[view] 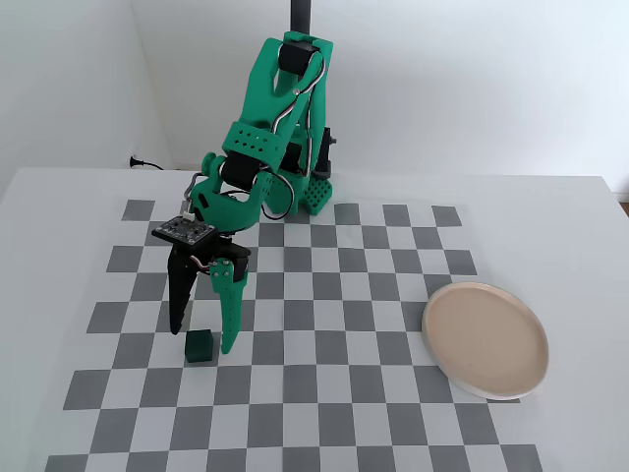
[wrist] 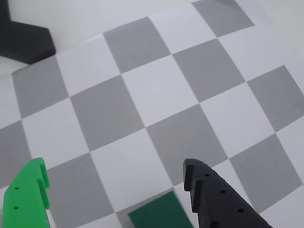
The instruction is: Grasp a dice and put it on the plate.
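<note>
Gripper points down, fingers spread wide, above the dice without pinching it. The dice sits on the checkerboard toward the table's front-left corner; the plate lies well apart, near the right edge.

dark green dice lies below spread green and black fingers on the checkered mat

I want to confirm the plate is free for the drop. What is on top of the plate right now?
Nothing: the plate shows bare in the fixed view. The dice sits on the checkered mat below the open pincer fingers.
</note>
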Robot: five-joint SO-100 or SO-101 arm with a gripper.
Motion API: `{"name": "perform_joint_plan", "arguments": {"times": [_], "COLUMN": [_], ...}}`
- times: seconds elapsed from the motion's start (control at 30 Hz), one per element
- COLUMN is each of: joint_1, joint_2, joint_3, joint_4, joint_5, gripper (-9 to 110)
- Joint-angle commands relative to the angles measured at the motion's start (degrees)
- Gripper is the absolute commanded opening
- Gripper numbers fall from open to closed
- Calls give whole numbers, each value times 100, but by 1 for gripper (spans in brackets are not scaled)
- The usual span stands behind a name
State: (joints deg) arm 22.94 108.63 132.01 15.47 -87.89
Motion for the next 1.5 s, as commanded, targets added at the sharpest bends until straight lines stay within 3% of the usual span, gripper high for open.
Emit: {"name": "perform_joint_plan", "arguments": {"times": [0.0, 0.97, 1.47], "joint_1": [176, 220, 352], "joint_2": [-211, -2426, -2628], "joint_3": [-589, -615, -255], "joint_4": [-325, -1573, -1723], "joint_5": [-132, -475, -668], "gripper": [26, 26, 25]}}
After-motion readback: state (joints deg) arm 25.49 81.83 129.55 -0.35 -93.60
